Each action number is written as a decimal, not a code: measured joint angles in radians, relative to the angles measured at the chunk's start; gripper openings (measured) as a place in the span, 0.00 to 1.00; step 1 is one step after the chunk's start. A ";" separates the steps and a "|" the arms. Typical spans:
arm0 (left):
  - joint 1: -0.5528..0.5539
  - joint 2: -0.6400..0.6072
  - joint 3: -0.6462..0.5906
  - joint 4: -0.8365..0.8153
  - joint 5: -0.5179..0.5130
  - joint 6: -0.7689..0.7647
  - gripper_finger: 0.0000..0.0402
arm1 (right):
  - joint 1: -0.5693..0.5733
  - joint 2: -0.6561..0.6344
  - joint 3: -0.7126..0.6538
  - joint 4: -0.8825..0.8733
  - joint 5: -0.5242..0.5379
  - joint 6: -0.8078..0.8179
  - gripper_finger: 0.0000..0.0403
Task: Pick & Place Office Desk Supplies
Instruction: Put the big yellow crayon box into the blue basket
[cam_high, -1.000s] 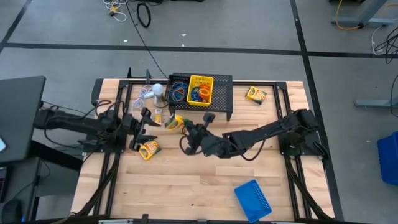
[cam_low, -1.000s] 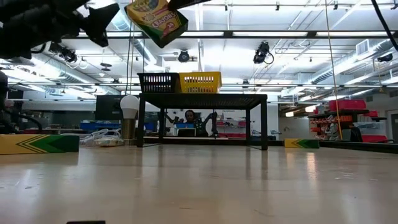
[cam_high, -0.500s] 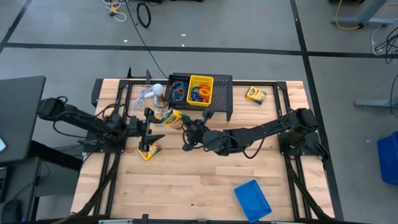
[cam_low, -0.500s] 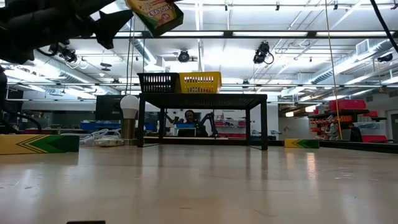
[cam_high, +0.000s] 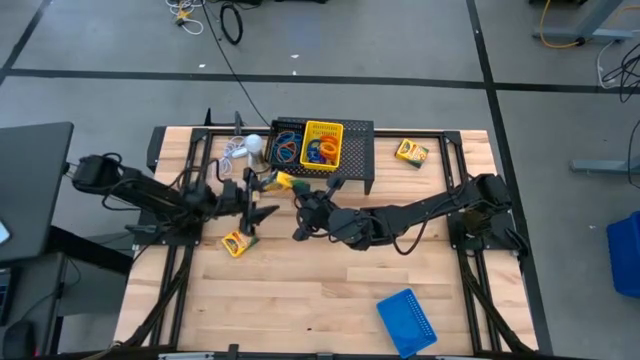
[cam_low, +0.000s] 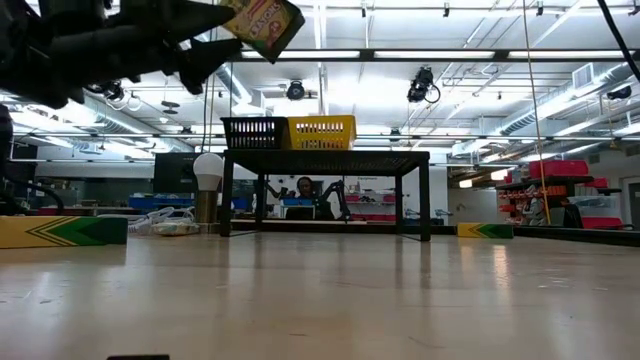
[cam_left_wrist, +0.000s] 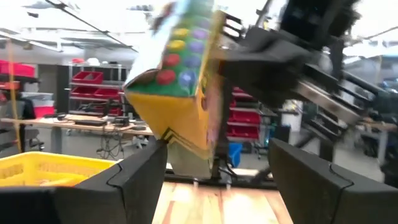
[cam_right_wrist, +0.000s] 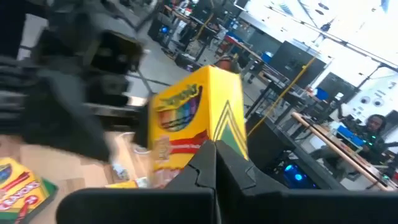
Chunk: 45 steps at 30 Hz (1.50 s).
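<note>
A yellow-green crayon box (cam_high: 285, 182) (cam_left_wrist: 180, 81) (cam_right_wrist: 193, 118) hangs in the air in front of the black mesh stand (cam_high: 355, 175), with my right gripper (cam_high: 302, 198) (cam_right_wrist: 215, 163) shut on it. My left gripper (cam_high: 260, 196) (cam_left_wrist: 217, 180) is open just left of the box, one finger on each side of its lower end; I see no touch. A second crayon box (cam_high: 237, 243) lies flat on the table below the left gripper, and a third (cam_high: 411, 151) at the far right. The yellow tray (cam_high: 322, 143) and black tray (cam_high: 287, 143) stand on the stand, holding rubber-band loops. My right gripper pinches one end of the crayon box (cam_right_wrist: 208, 142) between its two fingers. The fingers come roughly level from the table's right side. The box stands out beyond them, tilted and lifted clear of the table.
A blue tray (cam_high: 407, 320) lies near the front right edge. A white round object with a cord (cam_high: 253, 146) sits left of the stand. Bare wood lies across the table's front middle (cam_high: 300, 300).
My left gripper has moved toward the table's right, up to the held crayon box. In the low view the box in my right gripper has risen a little and tipped.
</note>
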 joint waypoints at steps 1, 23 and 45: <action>0.010 0.010 0.001 0.017 0.005 -0.012 0.71 | 0.000 0.001 0.000 -0.002 -0.005 0.000 0.00; 0.045 0.149 0.065 0.127 0.080 0.057 0.25 | 0.013 0.003 -0.001 0.003 -0.096 0.011 0.00; 0.041 0.182 0.068 0.107 0.140 0.089 0.00 | 0.022 -0.001 0.001 -0.004 -0.071 0.006 0.00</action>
